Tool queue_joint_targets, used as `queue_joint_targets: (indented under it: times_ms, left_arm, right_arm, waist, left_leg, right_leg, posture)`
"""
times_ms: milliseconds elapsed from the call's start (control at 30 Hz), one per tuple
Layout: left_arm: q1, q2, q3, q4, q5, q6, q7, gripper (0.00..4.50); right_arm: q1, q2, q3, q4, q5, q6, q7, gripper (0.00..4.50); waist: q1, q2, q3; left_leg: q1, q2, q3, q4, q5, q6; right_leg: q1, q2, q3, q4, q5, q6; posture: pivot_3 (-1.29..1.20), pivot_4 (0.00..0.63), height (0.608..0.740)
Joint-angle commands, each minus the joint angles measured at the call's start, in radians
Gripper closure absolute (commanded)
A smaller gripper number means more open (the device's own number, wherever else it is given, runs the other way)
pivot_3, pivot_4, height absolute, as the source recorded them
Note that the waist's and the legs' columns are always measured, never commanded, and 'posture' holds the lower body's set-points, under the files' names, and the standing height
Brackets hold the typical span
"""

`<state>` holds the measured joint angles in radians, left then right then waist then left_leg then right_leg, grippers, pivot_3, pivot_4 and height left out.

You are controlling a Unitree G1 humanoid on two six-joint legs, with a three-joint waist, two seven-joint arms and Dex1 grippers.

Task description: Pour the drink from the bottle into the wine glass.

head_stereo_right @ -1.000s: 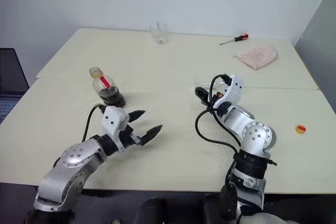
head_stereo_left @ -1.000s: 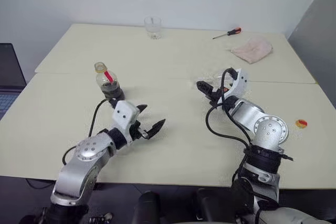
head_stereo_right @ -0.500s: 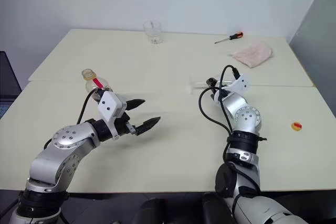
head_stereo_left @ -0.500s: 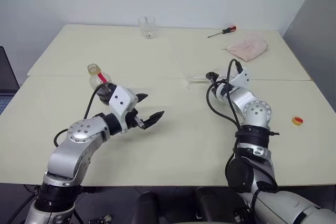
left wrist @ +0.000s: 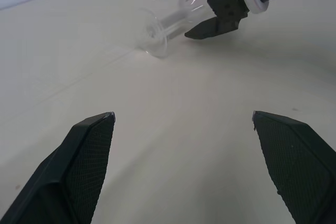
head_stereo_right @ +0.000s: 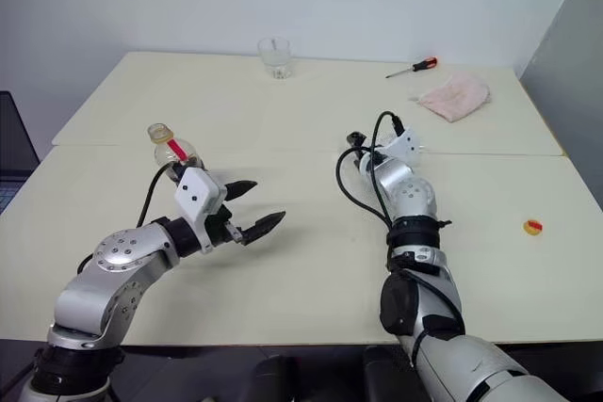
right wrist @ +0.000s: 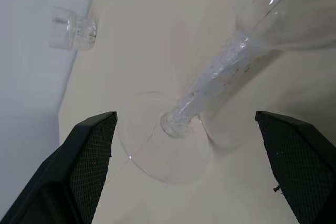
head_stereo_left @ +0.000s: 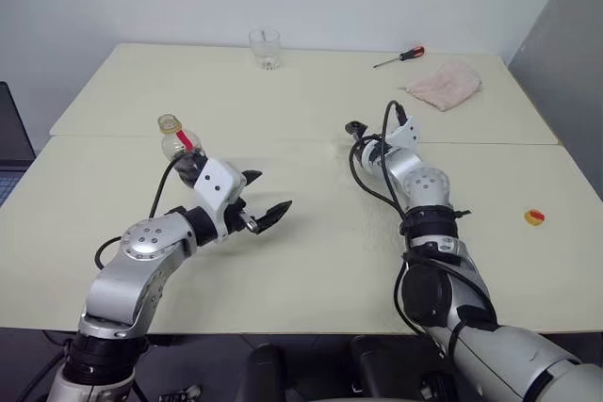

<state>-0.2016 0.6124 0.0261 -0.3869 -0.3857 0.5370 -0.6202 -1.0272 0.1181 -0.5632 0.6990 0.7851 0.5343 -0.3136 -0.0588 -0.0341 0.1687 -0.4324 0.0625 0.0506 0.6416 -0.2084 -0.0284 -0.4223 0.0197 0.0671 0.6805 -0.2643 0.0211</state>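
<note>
The wine glass [left wrist: 156, 35] lies on its side on the table, foot pointing away from my right arm. My right gripper [left wrist: 181, 9] is open, its fingers on either side of the stem [right wrist: 210, 82] near the foot, not closed on it. The bottle [head_stereo_left: 180, 145], with dark drink in its lower part and a red label strip, stands upright on the left. Just in front and to the right of it hovers my left gripper [head_stereo_left: 273, 190], open and holding nothing.
A short clear tumbler [head_stereo_left: 265, 47] stands at the far edge. A red-handled screwdriver [head_stereo_left: 400, 56] and a pink cloth [head_stereo_left: 445, 84] lie at the back right. A small yellow-and-red round piece [head_stereo_left: 534, 217] rests at the right. A laptop [head_stereo_left: 9, 143] sits off the table's left.
My right arm has stretched forward and leftward, bringing its open gripper over the lying glass's stem. The left gripper has barely moved. The camera view shifted early on.
</note>
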Motion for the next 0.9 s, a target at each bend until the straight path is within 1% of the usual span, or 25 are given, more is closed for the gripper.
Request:
queue_joint_targets:
  times_ms: [33, 433, 500, 600, 900]
  left_arm:
    - [-0.016, -0.002, 0.006, -0.041, 0.006, -0.004, 0.007, 0.04]
    - [0.008, 0.002, 0.023, -0.061, 0.014, -0.001, 0.013, 0.04]
    - [0.007, 0.010, 0.011, -0.056, 0.038, -0.022, 0.009, 0.04]
    - [0.005, 0.004, 0.010, -0.052, 0.043, -0.024, 0.008, 0.00]
    - [0.004, 0.002, 0.026, -0.025, 0.054, -0.046, -0.003, 0.00]
  right_arm:
    - [-0.064, -0.024, 0.005, 0.070, -0.021, -0.068, 0.048, 0.00]
    - [-0.135, -0.083, -0.020, 0.335, -0.081, -0.259, 0.109, 0.00]
    - [-0.149, -0.088, -0.029, 0.381, -0.082, -0.296, 0.120, 0.00]
    - [-0.167, -0.094, -0.033, 0.435, -0.097, -0.339, 0.130, 0.62]
    - [-0.184, -0.107, -0.029, 0.481, -0.126, -0.386, 0.147, 3.80]
  waist:
    - [0.000, 0.000, 0.000]
    - [0.000, 0.000, 0.000]
    - [0.000, 0.000, 0.000]
    - [0.000, 0.000, 0.000]
    - [0.001, 0.000, 0.000]
  left_leg:
    - [0.000, 0.000, 0.000, 0.000, 0.000, 0.000]
    - [0.000, 0.000, 0.000, 0.000, 0.000, 0.000]
    - [0.000, 0.000, 0.000, 0.000, 0.000, 0.000]
    - [0.000, 0.000, 0.000, 0.000, 0.000, 0.000]
    - [0.000, 0.000, 0.000, 0.000, 0.000, 0.000]
  right_leg:
    - [0.000, 0.000, 0.000, 0.000, 0.000, 0.000]
    - [0.000, 0.000, 0.000, 0.000, 0.000, 0.000]
    - [0.000, 0.000, 0.000, 0.000, 0.000, 0.000]
    - [0.000, 0.000, 0.000, 0.000, 0.000, 0.000]
    - [0.000, 0.000, 0.000, 0.000, 0.000, 0.000]
  posture:
    - [0.00, 0.150, 0.740]
    - [0.00, 0.150, 0.740]
    - [0.00, 0.150, 0.740]
    - [0.00, 0.150, 0.740]
    - [0.00, 0.150, 0.740]
